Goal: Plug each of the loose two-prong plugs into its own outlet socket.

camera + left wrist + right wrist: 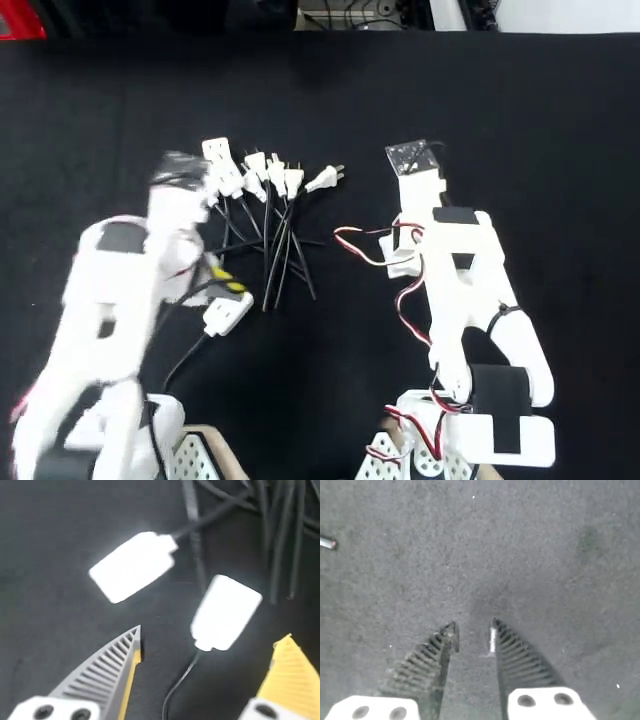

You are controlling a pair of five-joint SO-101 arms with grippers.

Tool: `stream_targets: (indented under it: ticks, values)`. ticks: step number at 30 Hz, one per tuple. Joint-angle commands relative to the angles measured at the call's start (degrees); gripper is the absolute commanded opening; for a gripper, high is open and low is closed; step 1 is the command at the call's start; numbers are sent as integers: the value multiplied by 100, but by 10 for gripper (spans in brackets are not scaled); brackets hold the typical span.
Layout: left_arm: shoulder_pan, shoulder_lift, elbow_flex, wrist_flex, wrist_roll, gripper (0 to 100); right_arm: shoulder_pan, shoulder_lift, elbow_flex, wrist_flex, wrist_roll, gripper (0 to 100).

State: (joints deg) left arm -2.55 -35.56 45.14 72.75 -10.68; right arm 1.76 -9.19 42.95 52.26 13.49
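Inspecting the left gripper [212, 632] found its jaws spread wide and holding nothing, with a white cord-end body [226, 612] lying between the two fingers as its wrist view showed them. The wide spread was judged a setting for taking that body across its width. A second white body [132, 566] lay just beside the first, not touching it. Both faces were washed out, so plug or socket could not be told.

The loose plugs [262, 172] lay fanned on the black table [560, 120], left of centre. Their black cords [278, 255] drew into one bundle, which was judged the reason the heads crowded together. One plug [325, 180] lay out to the side with its prongs showing. A white block [228, 312] lay apart, nearer the arm bases, on its own cord.

The right gripper [473, 625] hung over bare cloth, jaws parted narrowly and empty, judged clear of the cords but moving. No plug could be confirmed as seated
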Motion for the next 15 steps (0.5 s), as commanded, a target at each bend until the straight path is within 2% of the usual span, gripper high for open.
stream_targets:
  ticks: [1, 7, 15]
  values:
    - [-857, -2171, 725, 70, 220, 391, -176, 4, -576, 44, -132, 95]
    - [-1930, -4352, 1886, 70, 334, 391, -659, 4, -1103, 44, -352, 95]
    - [-2158, -5723, 2800, 26, 334, 391, -1556, 418, -1912, -35, -352, 44]
